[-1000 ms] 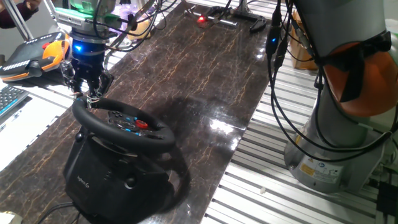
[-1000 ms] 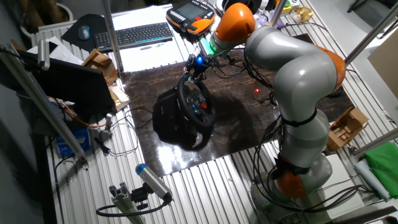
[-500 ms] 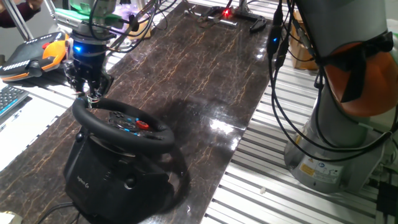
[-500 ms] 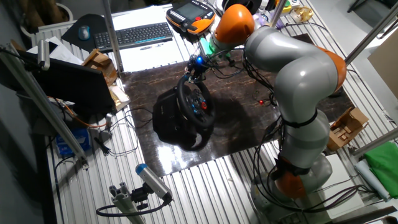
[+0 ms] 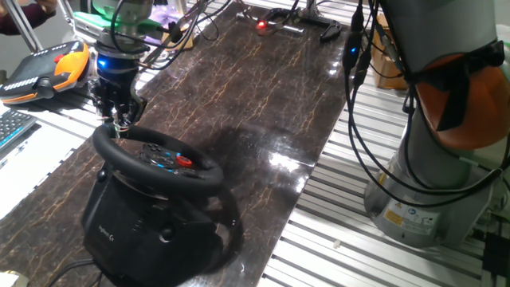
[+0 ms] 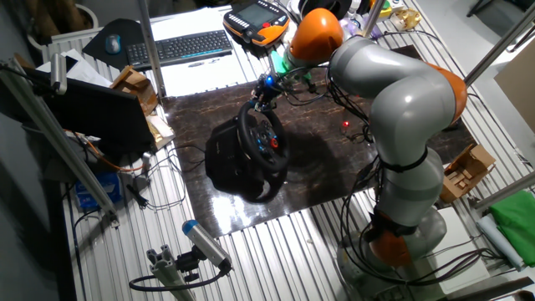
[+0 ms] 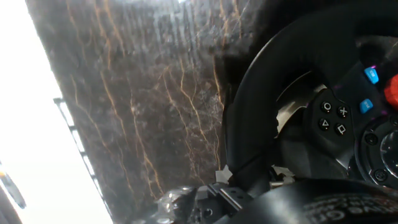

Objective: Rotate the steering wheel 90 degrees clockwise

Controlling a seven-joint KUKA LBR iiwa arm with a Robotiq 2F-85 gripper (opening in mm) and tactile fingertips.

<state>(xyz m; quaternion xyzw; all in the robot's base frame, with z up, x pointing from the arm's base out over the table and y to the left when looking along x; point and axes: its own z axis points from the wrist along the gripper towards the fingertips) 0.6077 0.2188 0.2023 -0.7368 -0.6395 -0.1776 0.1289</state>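
One fixed view, left to right: orange-and-black handheld controller (image 5: pixel 49 68) at the far left edge; beside it the gripper (image 5: pixel 118 121), pointing downward with its fingertips at the far upper arc of the steering wheel (image 5: pixel 155 157). The wheel sits tilted on a bulky black base (image 5: pixel 147 227) at the near left corner of the dark marble-patterned tabletop (image 5: pixel 263 88); red and blue buttons show on its hub. The arm's grey pedestal (image 5: pixel 430 191) stands at the right, off the tabletop.

The other fixed view, left to right: keyboard (image 6: pixel 180 46) at upper left; the wheel (image 6: pixel 264 140) near the middle of the tabletop, rim face turned toward the arm; the gripper (image 6: pixel 266 90) meeting the top of the rim; the grey-and-orange arm (image 6: pixel 393 100) arching over from the right.

Hand view: marble surface on the left; the black rim (image 7: pixel 261 81) curves across the right half, with the hub's symbol buttons and blue and red buttons beyond. The rim passes close against the fingers at the bottom edge. The jaws are clamped on the rim, narrowly set around it.
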